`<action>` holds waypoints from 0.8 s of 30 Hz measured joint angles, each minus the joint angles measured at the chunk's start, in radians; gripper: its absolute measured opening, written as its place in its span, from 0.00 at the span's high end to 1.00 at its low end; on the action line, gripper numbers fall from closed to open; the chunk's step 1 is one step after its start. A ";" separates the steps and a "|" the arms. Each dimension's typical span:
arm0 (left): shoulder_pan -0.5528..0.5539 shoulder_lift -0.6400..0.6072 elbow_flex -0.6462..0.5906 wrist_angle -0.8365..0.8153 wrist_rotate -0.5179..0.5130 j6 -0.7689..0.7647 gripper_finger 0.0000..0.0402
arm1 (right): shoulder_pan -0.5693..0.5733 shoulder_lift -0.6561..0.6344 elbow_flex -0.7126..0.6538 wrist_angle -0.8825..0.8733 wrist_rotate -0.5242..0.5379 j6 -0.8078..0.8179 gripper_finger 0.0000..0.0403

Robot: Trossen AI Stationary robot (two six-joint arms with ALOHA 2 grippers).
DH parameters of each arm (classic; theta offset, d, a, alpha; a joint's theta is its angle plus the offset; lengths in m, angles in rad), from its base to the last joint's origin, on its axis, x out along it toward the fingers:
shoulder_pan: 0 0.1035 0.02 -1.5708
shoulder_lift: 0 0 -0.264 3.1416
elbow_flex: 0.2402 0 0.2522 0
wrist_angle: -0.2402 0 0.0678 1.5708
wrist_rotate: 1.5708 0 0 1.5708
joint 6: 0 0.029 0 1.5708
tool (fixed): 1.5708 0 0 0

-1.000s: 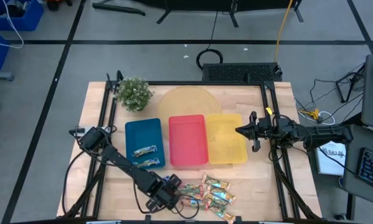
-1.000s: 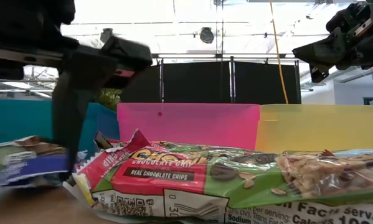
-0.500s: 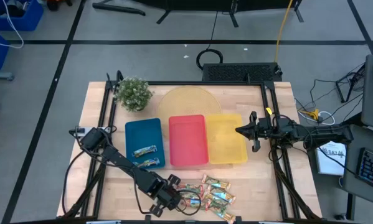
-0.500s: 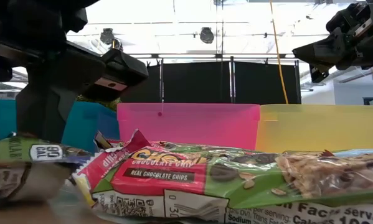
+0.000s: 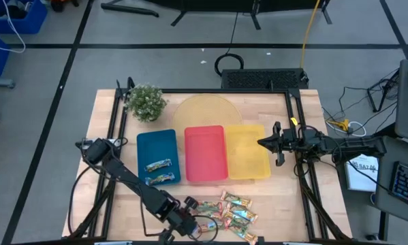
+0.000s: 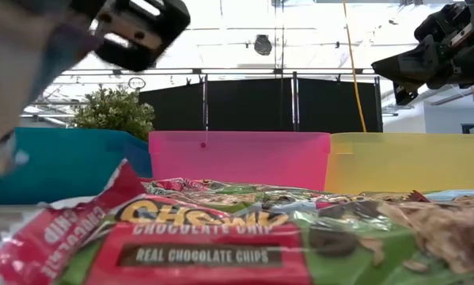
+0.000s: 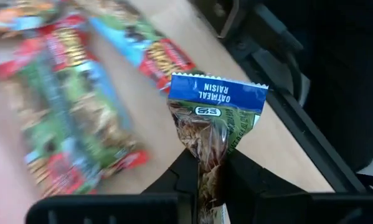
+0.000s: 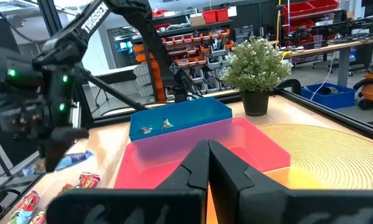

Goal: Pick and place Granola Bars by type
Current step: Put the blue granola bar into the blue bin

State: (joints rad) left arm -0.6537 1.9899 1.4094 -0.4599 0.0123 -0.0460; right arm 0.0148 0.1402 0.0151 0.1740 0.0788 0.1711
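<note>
A: Right, left side first. Where is the left gripper (image 5: 178, 219)?

B: Near the front edge of the table (image 5: 108, 119), just left of the loose pile of granola bars (image 5: 227, 211). Its fingers (image 7: 183, 173) are clamped on a blue-topped bar (image 7: 213, 121); the wrapper stands up out of the jaws, long axis running straight away from the fingertips.

A: Label?

B: "OATMEAL RAISIN", white on the blue end flap. The pile bar nearest the low camera, a red-green bar (image 6: 221, 237), reads "REAL CHOCOLATE CHIPS" with "CHEWY" half legible above.

A: Which way does the held bar need to go?

B: My guess is the blue tray (image 5: 157, 156), which lies toward the back of the table from the gripper and slightly left. Two bars (image 5: 159, 171) already sit in its front half. The left arm is plainly the nearer one.

A: Moving right?

B: Red tray (image 5: 205, 153), then yellow tray (image 5: 247, 150), side by side, both look bare. A potted plant (image 5: 146, 102) stands near the back-left corner.

A: Right arm?

B: Right gripper (image 5: 266, 143) hovers over the yellow tray's right edge, fingers pressed together, holding nothing
</note>
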 joint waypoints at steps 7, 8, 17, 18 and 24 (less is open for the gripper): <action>-0.022 -0.190 0.001 -0.153 -0.206 -0.037 0.88 | 0.000 0.000 0.000 0.001 -0.001 0.000 1.00; -0.023 -0.226 0.002 -0.191 -0.245 -0.052 0.89 | 0.000 0.000 0.000 0.001 -0.001 0.000 1.00; -0.009 -0.477 -0.044 -0.683 -0.637 -0.417 0.86 | 0.000 0.000 0.000 0.001 -0.001 0.000 1.00; 0.000 -0.498 -0.067 -0.683 -0.647 -0.448 0.87 | 0.000 0.000 0.000 0.001 -0.001 0.000 1.00; 0.066 -0.556 -0.272 -0.662 -0.648 -0.625 0.90 | 0.000 0.000 0.000 0.001 -0.001 0.000 1.00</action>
State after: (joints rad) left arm -0.5877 1.4342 1.1376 -1.1221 -0.6354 -0.6715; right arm 0.0151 0.1399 0.0151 0.1752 0.0778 0.1711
